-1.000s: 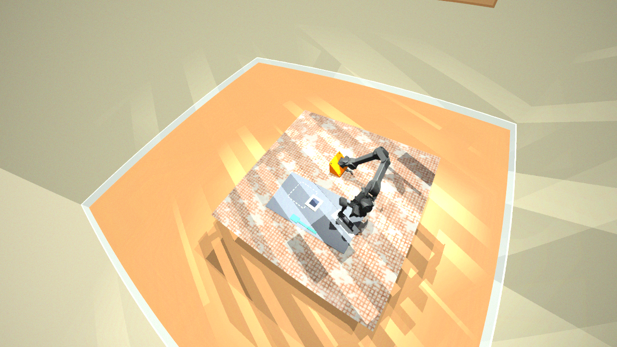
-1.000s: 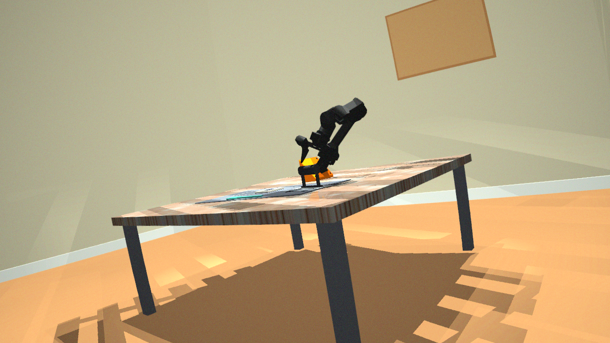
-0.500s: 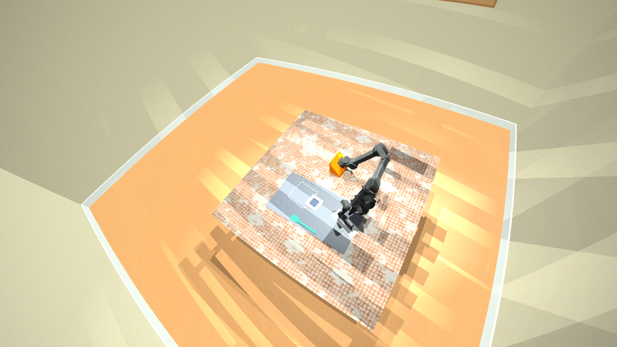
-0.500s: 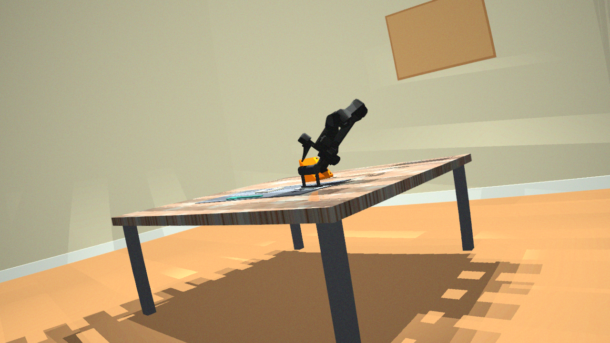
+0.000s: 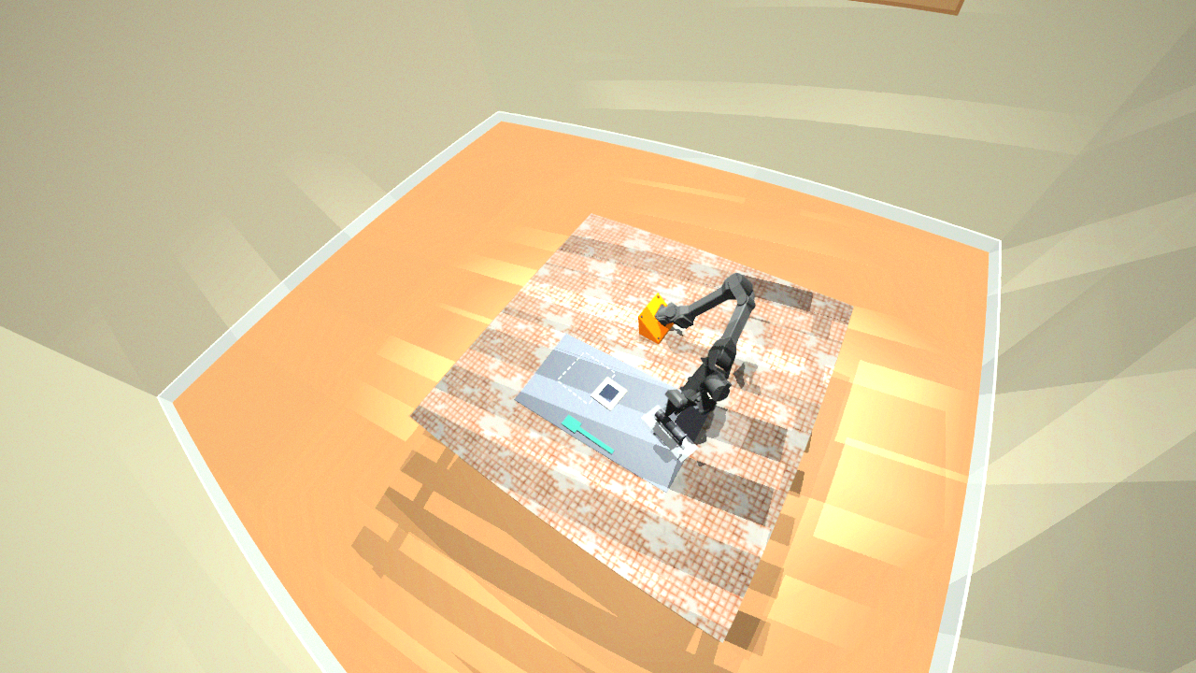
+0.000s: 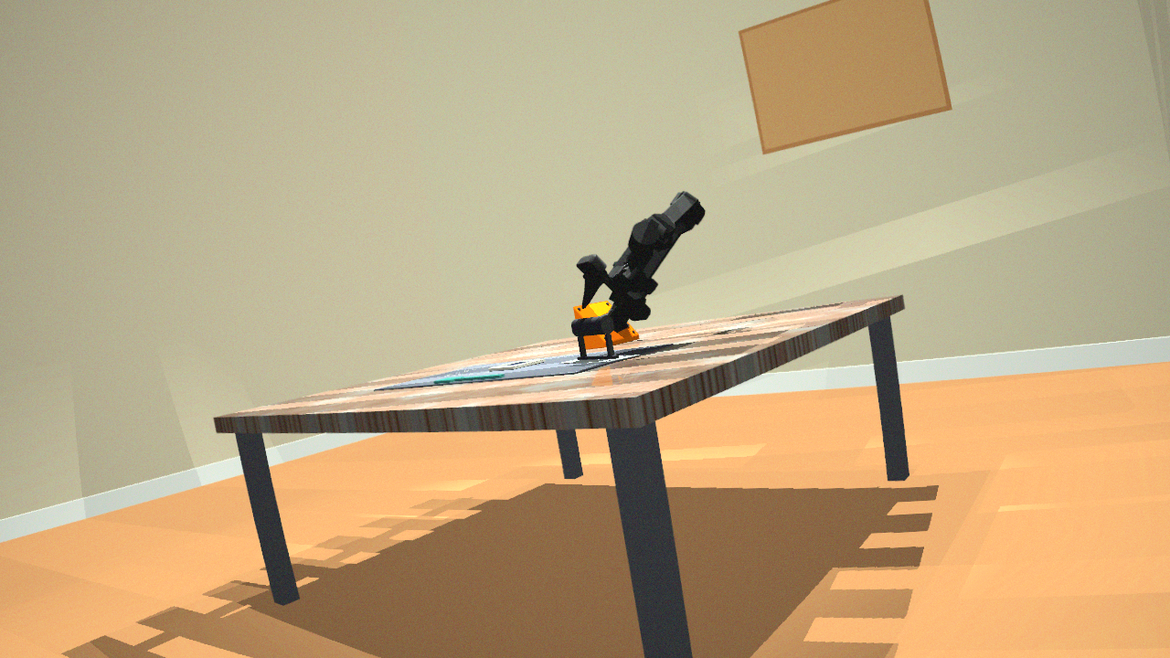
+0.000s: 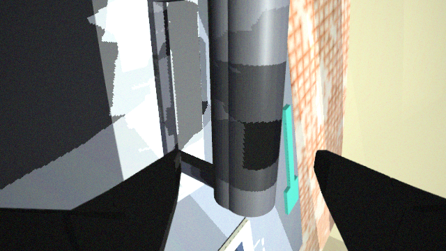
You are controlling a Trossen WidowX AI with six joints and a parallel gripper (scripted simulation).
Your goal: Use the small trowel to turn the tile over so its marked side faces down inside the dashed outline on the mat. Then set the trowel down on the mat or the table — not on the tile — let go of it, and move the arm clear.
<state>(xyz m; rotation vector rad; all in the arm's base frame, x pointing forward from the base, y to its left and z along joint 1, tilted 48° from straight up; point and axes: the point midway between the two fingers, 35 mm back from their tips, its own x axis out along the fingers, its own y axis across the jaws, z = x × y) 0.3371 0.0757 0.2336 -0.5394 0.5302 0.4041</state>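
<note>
The tile (image 5: pixel 608 393) (image 7: pixel 244 231) lies flat on the mat (image 5: pixel 543 380), dark marked side up, beside the dashed outline (image 5: pixel 572 365). A trowel-like tool has a thick dark handle (image 5: pixel 670 428) (image 6: pixel 591 326) (image 7: pixel 247 97), raised on two posts over a flat pale plate at the mat's right part in the top view. My gripper (image 7: pixel 247 153) is open. Its fingers show on either side of the handle in the wrist view; the visible fingertip in the exterior camera stands just above it. Nothing shows held. The arm hides part of the plate.
A teal flat tool (image 5: pixel 593 436) (image 6: pixel 468 378) (image 7: pixel 288 146) with a thin handle and square blade lies along the mat's front edge, near the tile. The orange block (image 5: pixel 652 328) (image 6: pixel 620 336) stands by the arm's base behind the mat. The patterned table (image 5: pixel 576 485) extends around the mat.
</note>
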